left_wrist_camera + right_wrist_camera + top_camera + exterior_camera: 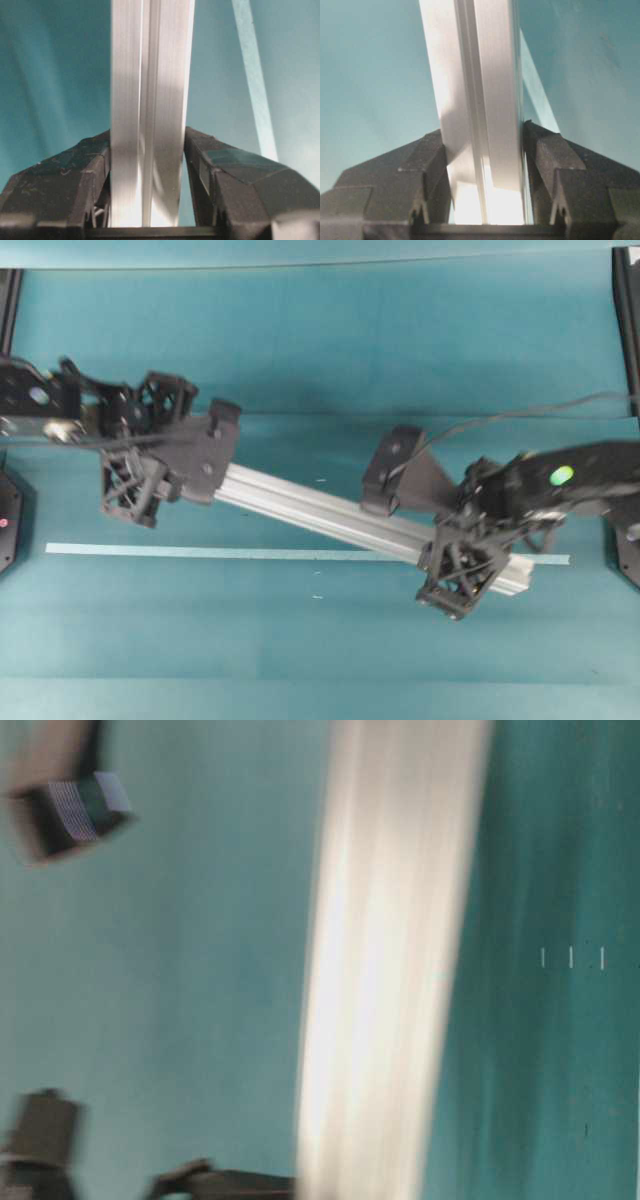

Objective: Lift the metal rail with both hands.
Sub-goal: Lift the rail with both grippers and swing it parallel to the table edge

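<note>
Spanning diagonally between the two grippers, the metal rail (330,508) is seen as a long, stiff aluminium extrusion with lengthwise grooves; it is judged rigid and moderately heavy, with smooth, bright faces that may slide in a loose pinch. It is clamped near one end by the left gripper (205,465), whose jaws are pressed flat against both side faces in the left wrist view, the bar running straight out ahead of them. Near the opposite end it is gripped the same way by the right gripper (462,562), with only a short stub of rail projecting beyond that gripper. Holds set far apart like these are judged sound, since a single central grip would let the bar swing. In the blurred table-level view the rail appears to be clear of the surface, though this cannot be confirmed. Beneath and beside the right gripper, a pale tape strip (200,551) lies flat on the teal table (320,660).
</note>
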Controlling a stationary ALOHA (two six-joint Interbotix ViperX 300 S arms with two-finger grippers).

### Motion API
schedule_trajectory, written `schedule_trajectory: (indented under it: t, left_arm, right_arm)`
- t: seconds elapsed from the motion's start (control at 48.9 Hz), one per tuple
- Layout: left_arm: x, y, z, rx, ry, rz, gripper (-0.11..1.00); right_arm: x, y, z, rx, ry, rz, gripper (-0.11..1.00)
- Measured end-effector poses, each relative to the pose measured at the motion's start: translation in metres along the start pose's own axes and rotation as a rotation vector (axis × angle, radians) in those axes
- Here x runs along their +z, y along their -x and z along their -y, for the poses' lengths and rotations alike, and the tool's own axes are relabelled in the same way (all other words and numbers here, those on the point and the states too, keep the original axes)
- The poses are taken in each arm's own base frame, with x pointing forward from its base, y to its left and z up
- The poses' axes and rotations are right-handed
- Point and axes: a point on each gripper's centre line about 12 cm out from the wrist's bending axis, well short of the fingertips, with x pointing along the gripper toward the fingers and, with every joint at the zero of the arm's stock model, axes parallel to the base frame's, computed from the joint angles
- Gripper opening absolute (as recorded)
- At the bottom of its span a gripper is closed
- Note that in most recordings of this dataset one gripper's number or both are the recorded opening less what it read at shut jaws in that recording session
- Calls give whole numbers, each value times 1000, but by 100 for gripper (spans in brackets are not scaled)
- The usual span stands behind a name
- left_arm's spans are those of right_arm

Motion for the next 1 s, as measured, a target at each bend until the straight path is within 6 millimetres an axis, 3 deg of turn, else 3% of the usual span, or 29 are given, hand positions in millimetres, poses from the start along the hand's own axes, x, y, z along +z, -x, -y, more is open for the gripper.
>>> schedule_trajectory:
  t: [0.573, 1.002]
  left_arm:
    - [35, 96, -20, 5, 14, -6, 36]
    - [53, 157, -28, 38, 109, 76, 36]
  right_arm:
    - [23, 105, -18, 22, 15, 19, 42]
    - [37, 168, -5, 11, 85, 46, 42]
